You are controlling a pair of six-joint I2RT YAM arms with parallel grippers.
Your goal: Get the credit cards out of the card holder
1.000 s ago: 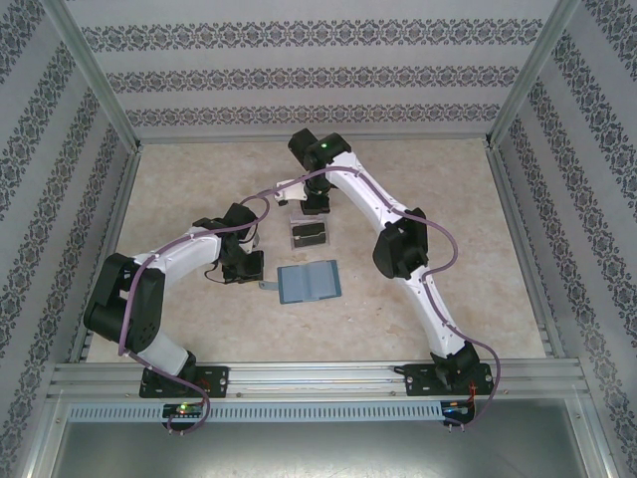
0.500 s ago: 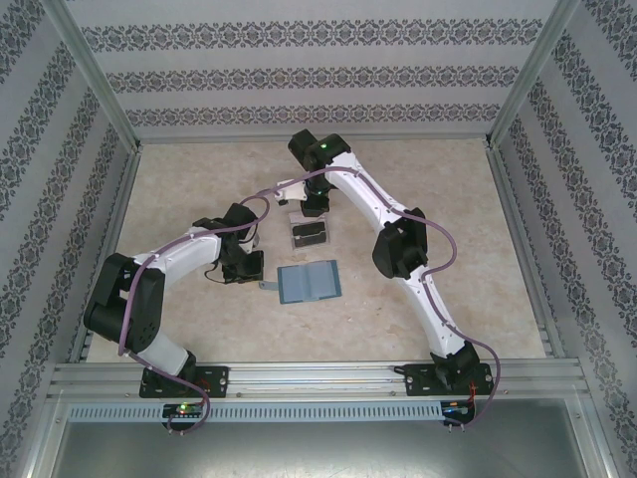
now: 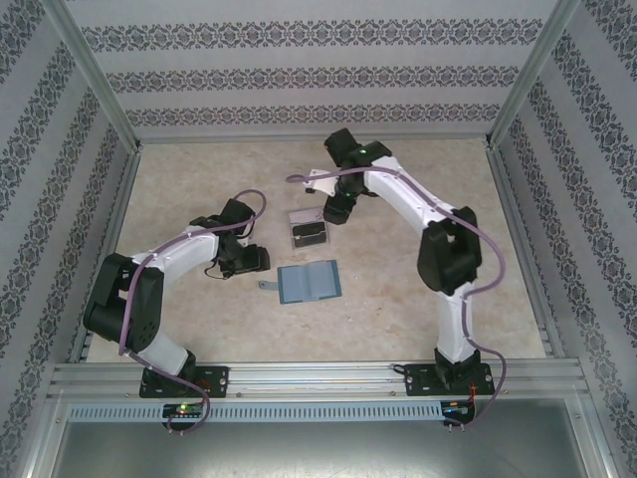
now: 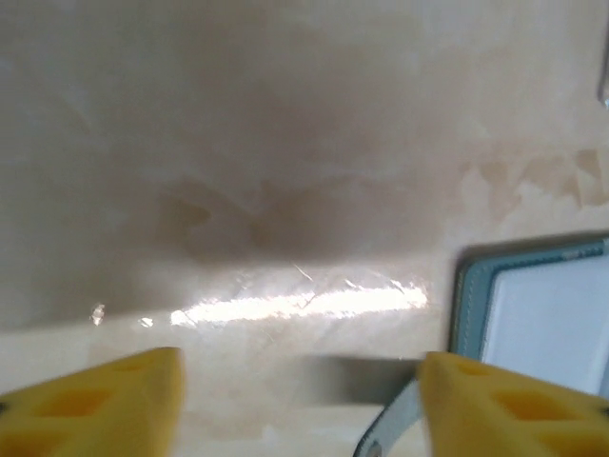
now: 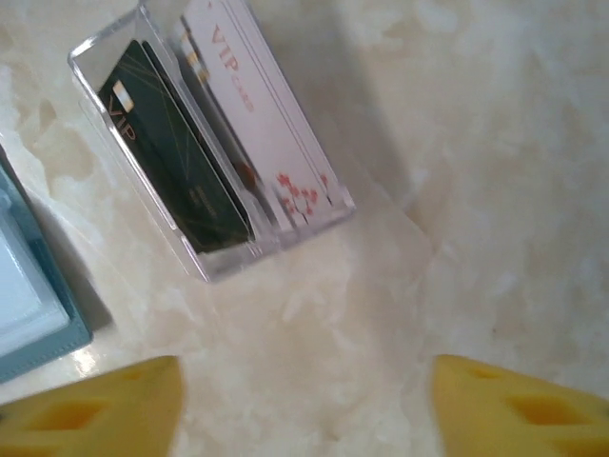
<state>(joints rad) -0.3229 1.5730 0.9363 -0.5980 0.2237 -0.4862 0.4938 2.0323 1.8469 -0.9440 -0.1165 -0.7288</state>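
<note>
your left pincer [image 4: 300, 405] spread wide, gripping nothing, over the table [image 4: 285, 143] just beside the card holder [image 4: 538, 324], your right pincer [image 5: 304, 405] also apart and empty, near the clear tray [image 5: 228, 262], credit cards [image 5: 181, 167] standing inside it, dark and pale

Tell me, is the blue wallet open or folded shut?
Open. The wallet lies spread flat, both panels side by side, its strap tab sticking out to the left.
</note>
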